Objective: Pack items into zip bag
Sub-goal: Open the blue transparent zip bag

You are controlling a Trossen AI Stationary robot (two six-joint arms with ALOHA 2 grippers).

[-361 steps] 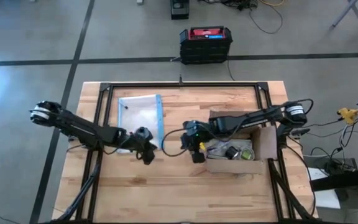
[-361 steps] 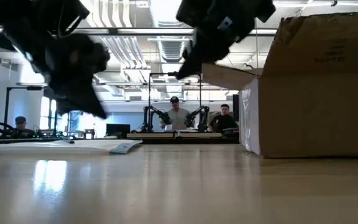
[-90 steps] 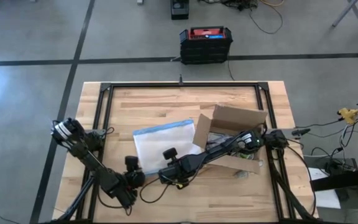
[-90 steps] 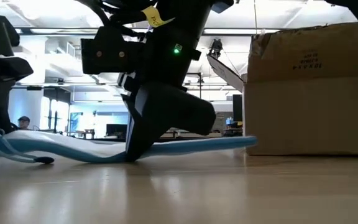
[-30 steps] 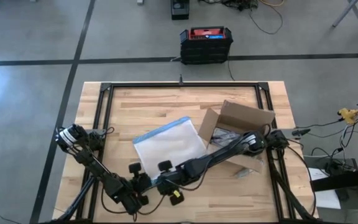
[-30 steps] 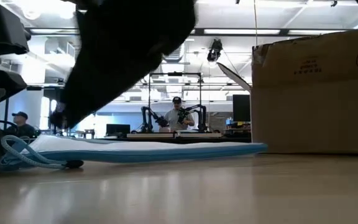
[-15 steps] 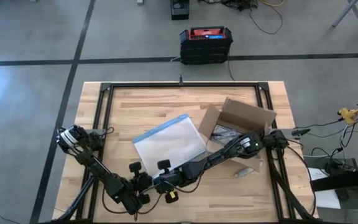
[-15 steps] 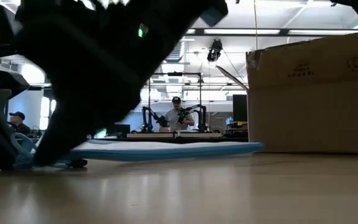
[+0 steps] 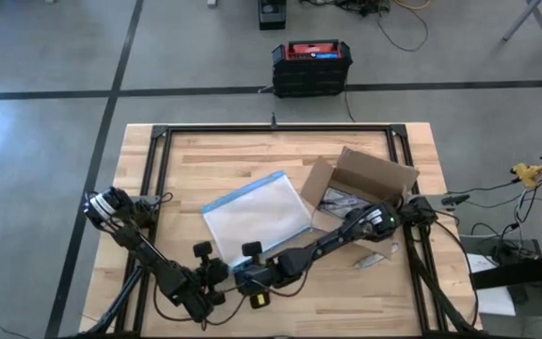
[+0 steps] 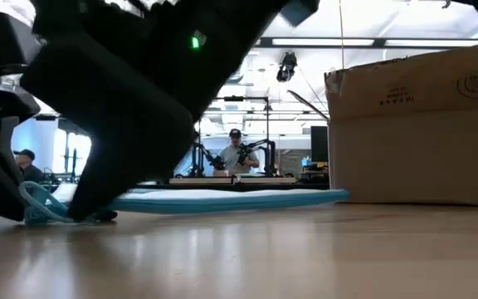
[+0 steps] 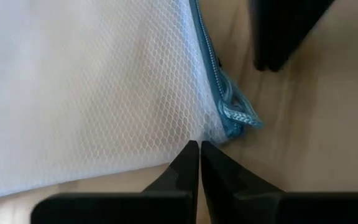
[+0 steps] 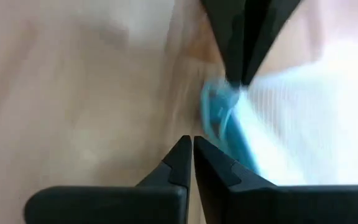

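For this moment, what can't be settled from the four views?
- Whether the left gripper pinches the zip bag: left wrist view, shut tips meet at the bag's corner by the blue cord, contact unclear.
- Whether the right gripper holds anything: right wrist view, blurred.
- The bag's contents: too small in the high view.
- Inside the cardboard box: high view, the right arm covers part.

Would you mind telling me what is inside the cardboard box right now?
From above, the cardboard box shows a light grey, silvery jumble inside, too small to identify. The right arm crosses its near side and covers the rest.
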